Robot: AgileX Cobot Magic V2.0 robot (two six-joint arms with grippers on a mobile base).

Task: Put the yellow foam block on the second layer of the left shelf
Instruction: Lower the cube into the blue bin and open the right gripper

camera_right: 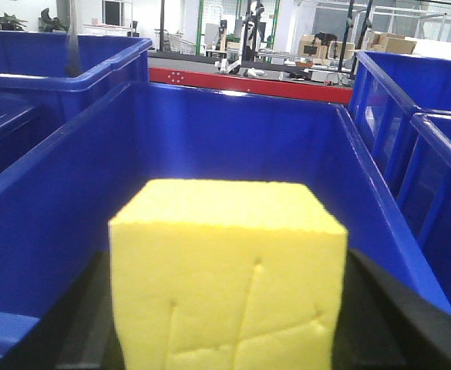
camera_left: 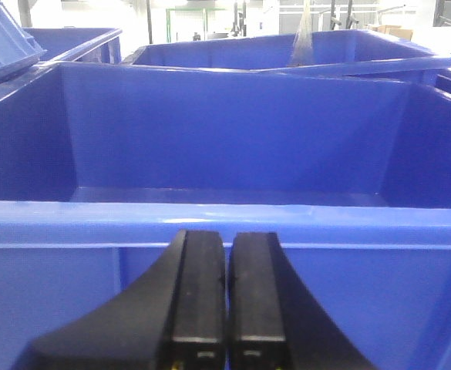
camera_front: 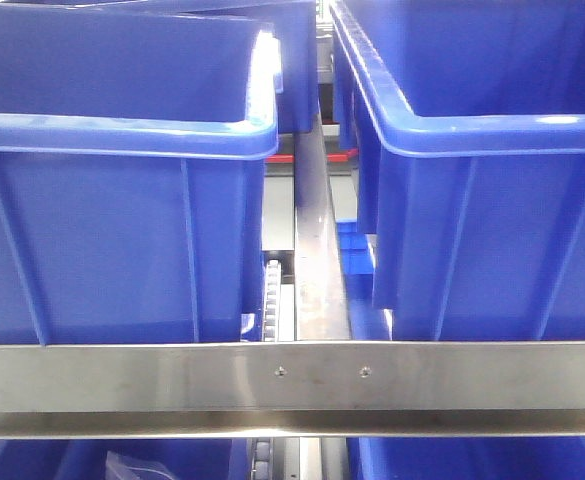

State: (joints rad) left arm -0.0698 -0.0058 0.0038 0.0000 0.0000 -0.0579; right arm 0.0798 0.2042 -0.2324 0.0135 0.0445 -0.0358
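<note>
- Blue bins (camera_front: 122, 200) are sitting side by side on the steel shelf rail (camera_front: 292, 385).
- Left fingers (camera_left: 198, 308) are nearly closed, empty, before a bin's rim (camera_left: 225, 223).
- Right fingers (camera_right: 398, 308) are pinching the yellow foam block (camera_right: 225, 277) over another bin (camera_right: 240, 135).

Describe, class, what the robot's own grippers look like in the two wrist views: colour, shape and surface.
In the left wrist view, the left gripper has two matte black fingers, flat-faced with rectangular tips and sides flaring outward toward the base. In the right wrist view, only dark, curved black edges of the right gripper's fingers show. No cables can be seen, but small yellow markings show at the base of the left gripper's fingers.
</note>
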